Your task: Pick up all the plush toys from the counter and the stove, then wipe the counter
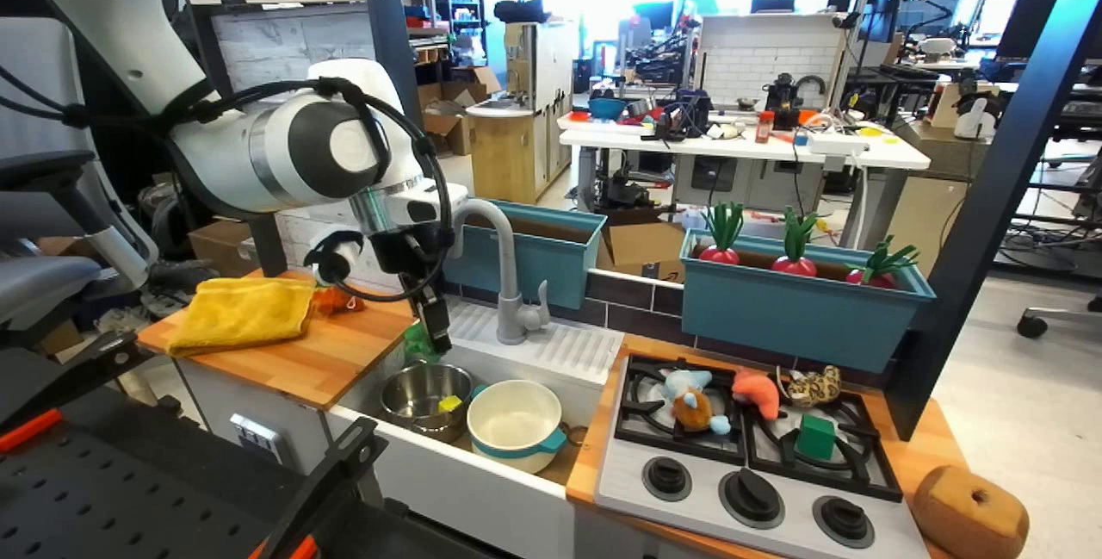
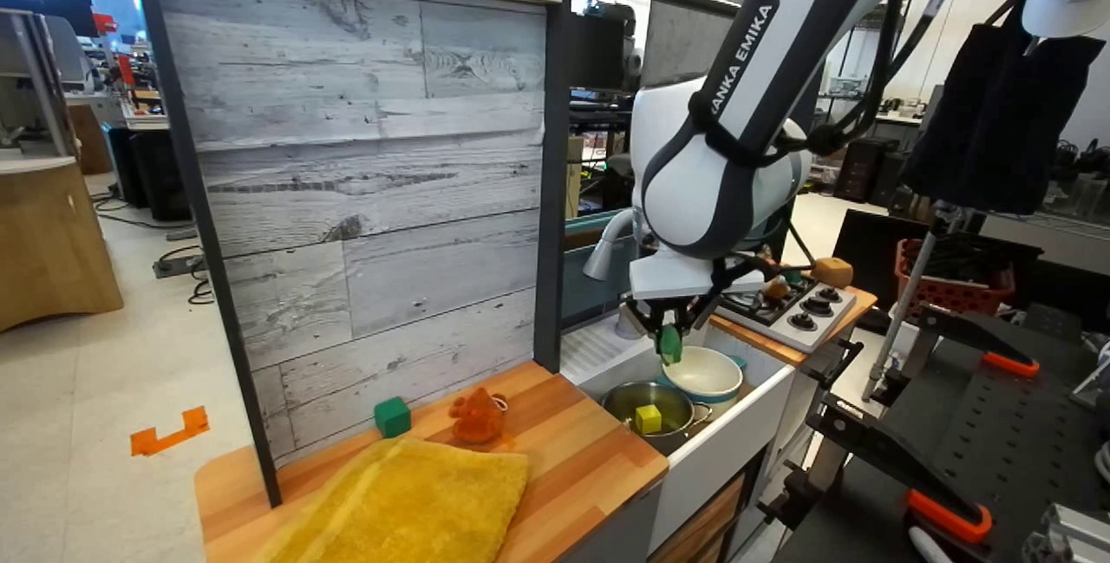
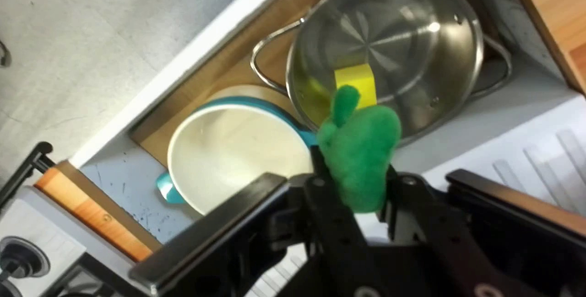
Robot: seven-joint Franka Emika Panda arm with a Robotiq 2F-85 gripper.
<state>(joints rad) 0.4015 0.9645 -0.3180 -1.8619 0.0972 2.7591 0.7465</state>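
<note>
Plush toys (image 1: 758, 394) lie on both sides of your pincer (image 3: 355, 169), and one more is in its grip: you have it pinching a green plush toy (image 3: 364, 146), fuzzy and rounded, with a stubby lobe sticking out past the grip. The toy hangs over the white-rimmed sink (image 3: 183, 65). Below the pincer you see a shiny, round steel pot (image 3: 416, 45) with looped metal handles; a smooth-faced yellow block (image 3: 356, 79) sits inside it. Next to that pot, also lower than the pincer, stands a glossy cream pot (image 3: 233, 150) with teal trim and teal handles.

To the right of the pincer in an exterior view, beyond the pots, your stove (image 1: 624, 477) bears more toys on its black grates (image 1: 746, 443): a pale blue plush (image 1: 685, 381), an orange-brown plush (image 1: 693, 411) just beside it, a curved coral plush (image 1: 761, 395) and a slim mottled toy (image 1: 814, 387). A sharp-edged green cube (image 1: 815, 437) rests near them, and a rounded brown block (image 1: 964, 516) with a dark hole lies next to the stove's end.

On the opposite side of the pincer, the table (image 2: 598, 468) is striped, smooth wood. On it you find a soft orange plush (image 2: 479, 415) near a second green cube (image 2: 393, 417), with a thick, nappy yellow cloth (image 2: 416, 502) lying flat just beside both.
</note>
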